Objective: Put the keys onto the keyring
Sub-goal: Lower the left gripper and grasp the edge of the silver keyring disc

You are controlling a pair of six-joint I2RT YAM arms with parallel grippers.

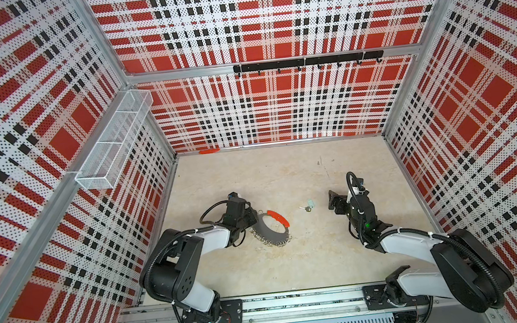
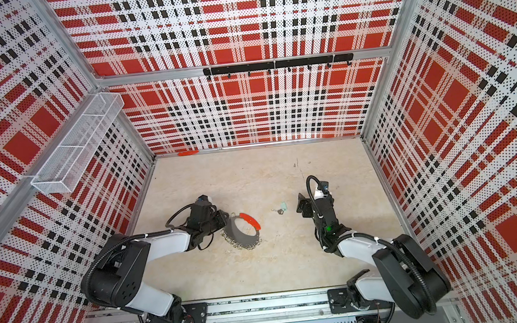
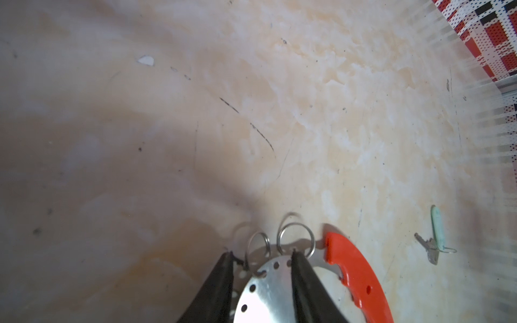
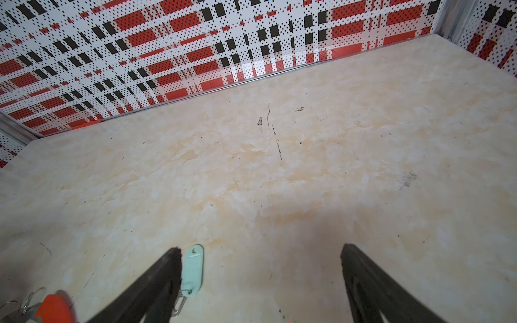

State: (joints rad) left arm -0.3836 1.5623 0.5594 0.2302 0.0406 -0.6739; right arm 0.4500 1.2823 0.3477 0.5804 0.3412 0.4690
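Left claw (image 3: pixel 263 256) is straddling the rim of the keyring (image 3: pixel 268 290), jaws part-way apart; whether it is actually pinching cannot be told. The keyring is sitting left of the middle of the desk (image 1: pixel 292 262). Right claw (image 4: pixel 260 247) is hanging spread wide and empty beside the keys (image 1: pixel 307 207), which are lying near the desk's centre, apart from the keyring.

Risks:
- The tag (image 4: pixel 192 270) is lying just beside one finger (image 4: pixel 156 279), off-centre, so closing could shove it aside.
- A slack left hold could let the keyring slip.

Left fingers (image 3: pixel 221 288) slightly apart, right fingers (image 4: pixel 372 285) wide apart.
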